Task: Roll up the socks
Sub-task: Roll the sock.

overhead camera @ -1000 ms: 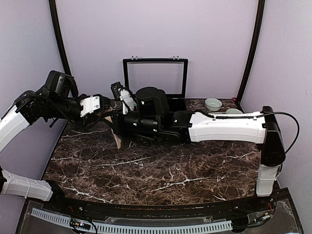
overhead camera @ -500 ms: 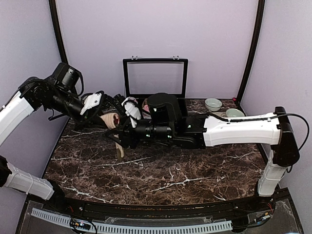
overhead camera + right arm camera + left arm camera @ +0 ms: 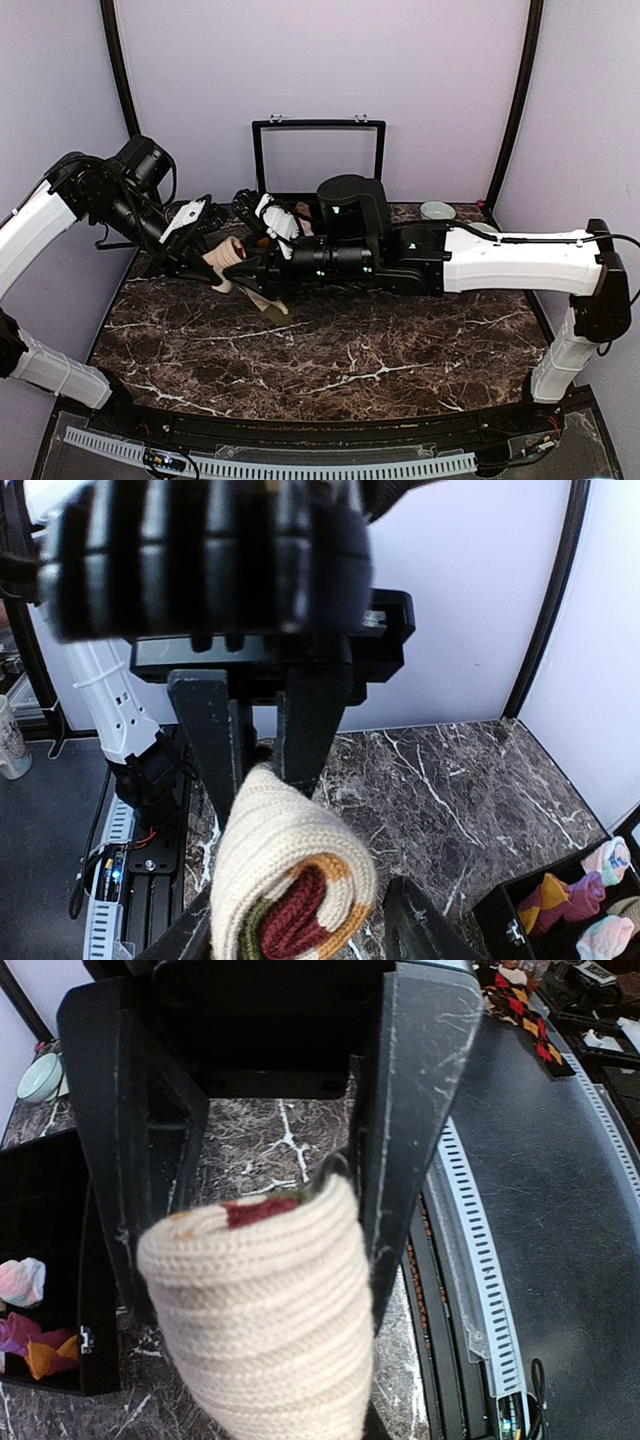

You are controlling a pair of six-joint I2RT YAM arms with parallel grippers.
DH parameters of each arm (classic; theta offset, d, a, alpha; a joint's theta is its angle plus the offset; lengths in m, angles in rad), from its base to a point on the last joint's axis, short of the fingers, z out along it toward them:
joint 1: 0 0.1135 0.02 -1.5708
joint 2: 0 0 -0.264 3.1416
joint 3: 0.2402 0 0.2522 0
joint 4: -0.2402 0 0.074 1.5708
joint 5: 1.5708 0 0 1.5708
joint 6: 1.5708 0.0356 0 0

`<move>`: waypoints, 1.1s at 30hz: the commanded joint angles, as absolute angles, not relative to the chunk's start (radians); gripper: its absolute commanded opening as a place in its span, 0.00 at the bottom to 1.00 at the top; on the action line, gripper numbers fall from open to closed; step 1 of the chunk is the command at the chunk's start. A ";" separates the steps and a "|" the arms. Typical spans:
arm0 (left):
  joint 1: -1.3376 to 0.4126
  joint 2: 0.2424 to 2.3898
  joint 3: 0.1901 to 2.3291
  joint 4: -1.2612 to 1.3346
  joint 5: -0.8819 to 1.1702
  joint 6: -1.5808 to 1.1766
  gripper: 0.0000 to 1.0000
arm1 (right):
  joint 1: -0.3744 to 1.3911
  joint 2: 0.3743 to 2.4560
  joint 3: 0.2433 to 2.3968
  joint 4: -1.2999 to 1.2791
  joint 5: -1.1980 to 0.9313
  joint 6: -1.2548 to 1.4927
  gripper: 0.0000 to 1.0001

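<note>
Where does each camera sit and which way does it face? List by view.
Top external: above and behind the left arm and right arm, both in view, looking down at the dark marble table.
Left wrist: on the left arm, looking along the left gripper, shut on the cream ribbed sock roll.
Right wrist: on the right arm, facing the left gripper; the right gripper, open, shows at the bottom.
Shared: both wrist views show that roll and the black box.

The left arm (image 3: pixel 40 220) and right arm (image 3: pixel 520 262) are clad in white shells with black joints; the left gripper (image 3: pixel 260 1280) is black and scratched.
</note>
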State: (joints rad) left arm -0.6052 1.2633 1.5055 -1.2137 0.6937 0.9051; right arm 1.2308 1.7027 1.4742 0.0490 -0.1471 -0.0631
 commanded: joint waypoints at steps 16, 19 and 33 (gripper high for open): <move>-0.610 1.323 1.633 -1.324 0.846 0.894 0.00 | 1.268 1.704 1.552 0.006 -0.244 -0.131 0.00; -0.610 1.295 1.651 -1.341 0.864 0.915 0.00 | 1.267 1.690 1.530 -0.017 -0.234 -0.128 0.00; -0.610 1.329 1.720 -1.463 0.924 0.966 0.00 | 1.265 1.654 1.505 0.059 -0.183 -0.067 0.00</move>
State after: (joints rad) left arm -0.6052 1.3445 1.6958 -1.4311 0.8722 0.9520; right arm 1.2652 1.6577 1.5124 0.0387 -0.2108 -0.1051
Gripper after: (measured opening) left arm 0.080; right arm 0.064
